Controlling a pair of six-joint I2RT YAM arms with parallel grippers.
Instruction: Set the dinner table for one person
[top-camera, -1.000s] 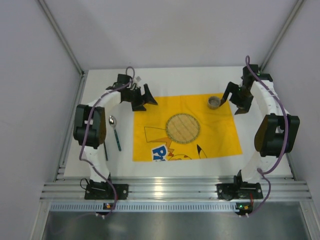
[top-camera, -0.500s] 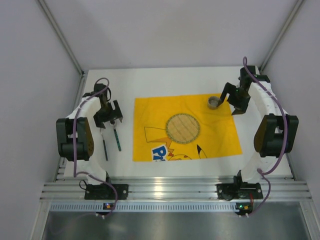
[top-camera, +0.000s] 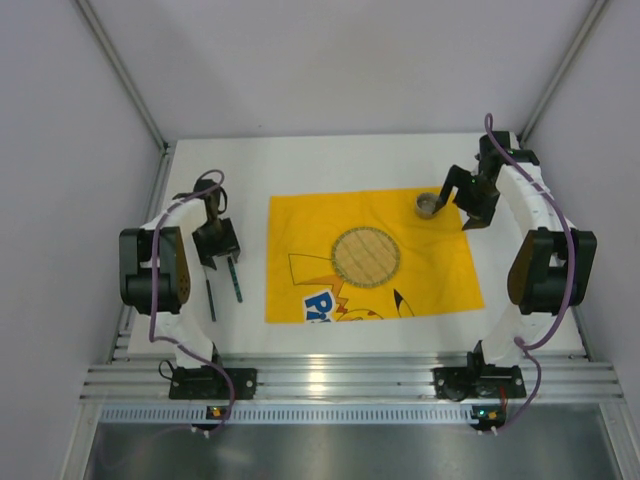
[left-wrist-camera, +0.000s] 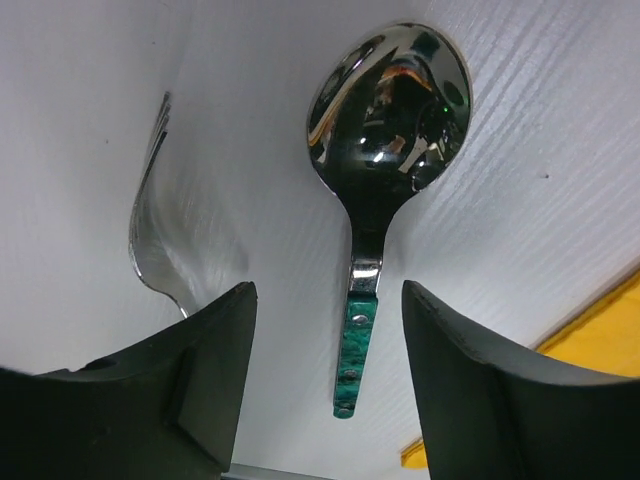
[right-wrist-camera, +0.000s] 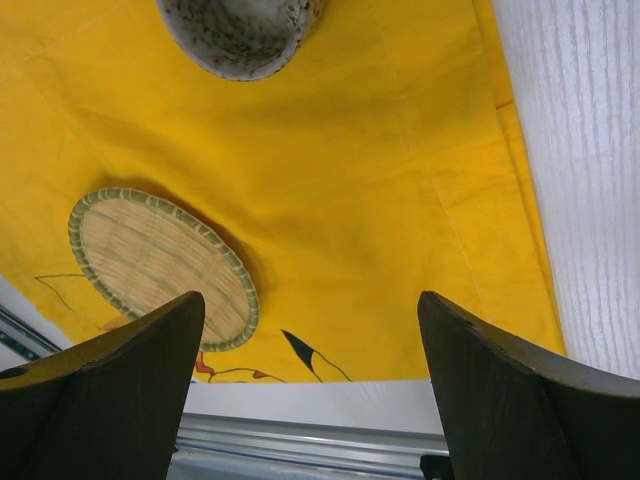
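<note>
The white dinner table carries a yellow cartoon cloth with a round woven mat at its middle and a small speckled cup at its far right. A spoon with a green handle and a fork lie left of the cloth. My left gripper is open and empty, low over the spoon, its fingers astride the green handle without touching it. My right gripper is open and empty just right of the cup.
The fork's dark handle lies parallel to the spoon, further left. The booth's walls close in the table on the left, right and back. An aluminium rail runs along the near edge by the arm bases.
My left arm swung from the cloth's far left corner to the left and nearer, and now hangs over the spoon. The right gripper shifted only slightly beside the cup.
</note>
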